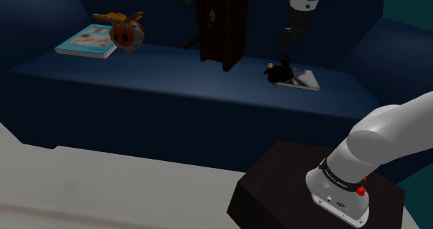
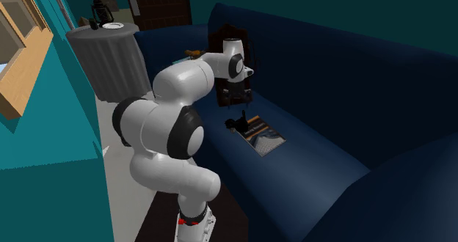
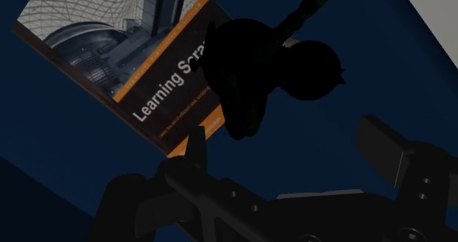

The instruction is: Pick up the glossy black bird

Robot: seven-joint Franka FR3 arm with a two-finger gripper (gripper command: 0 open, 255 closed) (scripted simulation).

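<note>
Two books lie well apart on the seat of the dark blue sofa (image 1: 173,75), which is your work surface here. The glossy black bird (image 3: 257,72) sits at one corner of the book with the orange band (image 3: 110,42), the one nearer the arm. Your claw (image 3: 286,141) hangs just above the bird with its fingers spread wide; it grips nothing and does not touch the bird. Toward the shoulder view's left, the light blue book (image 1: 87,41) carries an orange toy (image 1: 125,30). Between the two books a tall dark brown piece (image 1: 222,26) stands upright on the seat. The sofa's back and armrest rise dark blue around the seat. In the second exterior view you see a round grey counter (image 2: 110,57) past the sofa's far end with a white dish (image 2: 111,26) on it, teal walls (image 2: 44,130), and a dark door (image 2: 158,2) behind. The stand (image 1: 277,186) rests on a pale floor (image 1: 83,186).
</note>
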